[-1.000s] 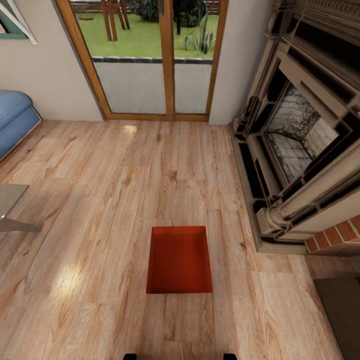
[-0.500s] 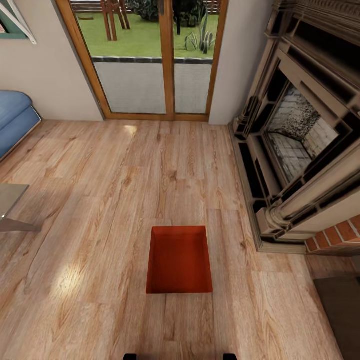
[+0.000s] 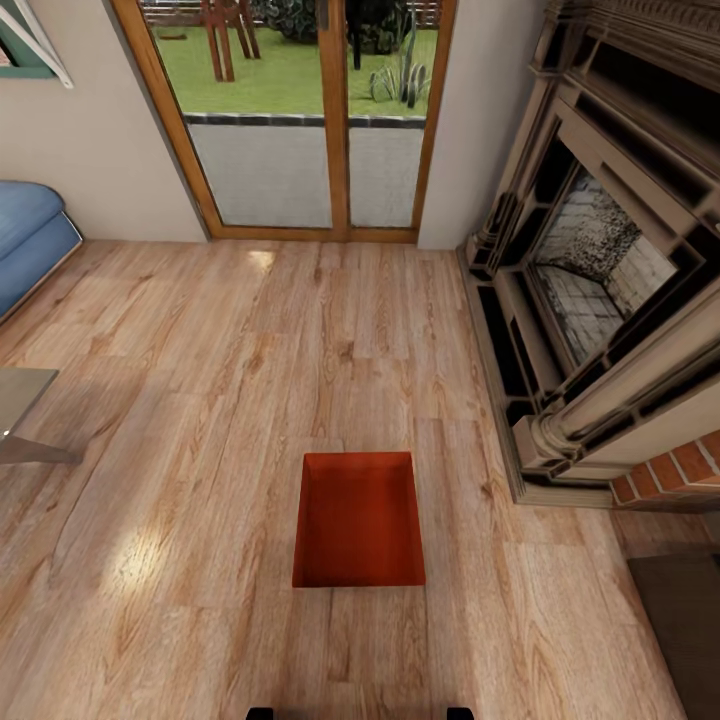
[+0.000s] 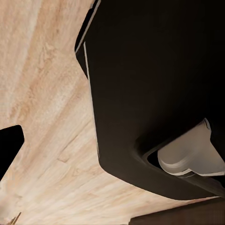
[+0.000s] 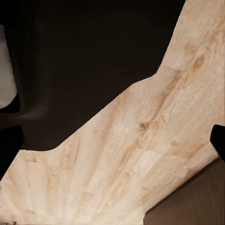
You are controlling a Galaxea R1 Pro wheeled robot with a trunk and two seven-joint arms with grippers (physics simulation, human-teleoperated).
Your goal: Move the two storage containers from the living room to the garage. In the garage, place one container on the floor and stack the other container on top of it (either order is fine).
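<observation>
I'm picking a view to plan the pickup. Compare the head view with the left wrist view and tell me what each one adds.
Head view alone: an orange-red container lying on the planks, glass doors ahead, a fireplace to the right, a blue sofa at far left. Left wrist view alone: a close dark body part of the robot with a pale grey piece. Shared: the light wood-plank floor.
</observation>
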